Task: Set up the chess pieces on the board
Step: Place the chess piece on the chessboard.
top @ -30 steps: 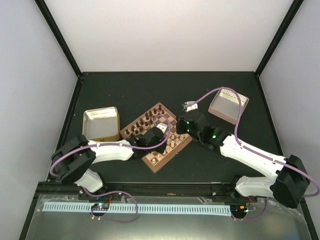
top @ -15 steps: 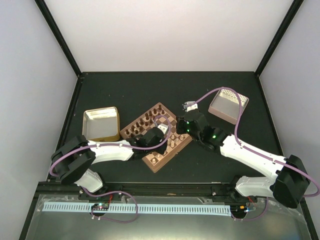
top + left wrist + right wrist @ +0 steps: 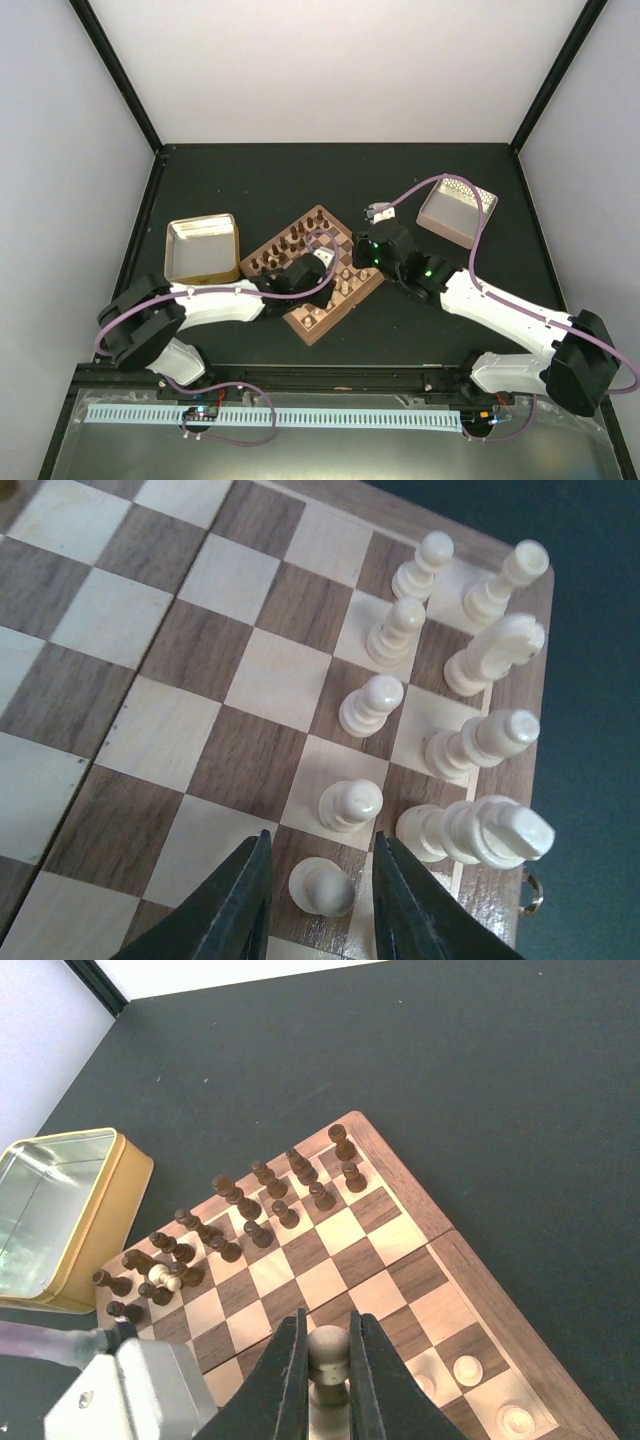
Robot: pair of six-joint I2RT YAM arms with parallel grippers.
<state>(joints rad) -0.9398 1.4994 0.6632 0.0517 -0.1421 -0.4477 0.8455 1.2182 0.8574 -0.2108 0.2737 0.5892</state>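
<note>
The board point(image 3: 312, 335) lies angled between my arms. In the left wrist view several cream pieces point(image 3: 480, 740) stand in two rows along the board's point(image 3: 150, 630) right edge. My left gripper point(image 3: 318, 885) is open, and its jaws straddle a cream pawn point(image 3: 322, 888) standing on a dark square without touching it. My right gripper point(image 3: 328, 1360) is shut on the round head of a cream pawn point(image 3: 328, 1345) and holds it above the board's point(image 3: 345, 1230) near half. Dark pieces point(image 3: 250, 1210) fill the far rows, with one cream piece point(image 3: 170, 1278) among them.
A yellowish metal tray point(image 3: 202, 247) sits left of the board and also shows in the right wrist view point(image 3: 60, 1210). A pinkish bin point(image 3: 455, 210) sits at the back right. Both arms point(image 3: 420, 270) crowd over the board. Pale walls edge the table.
My left arm has shifted slightly at the elbow, with its gripper staying over the board. My right arm has not visibly moved.
</note>
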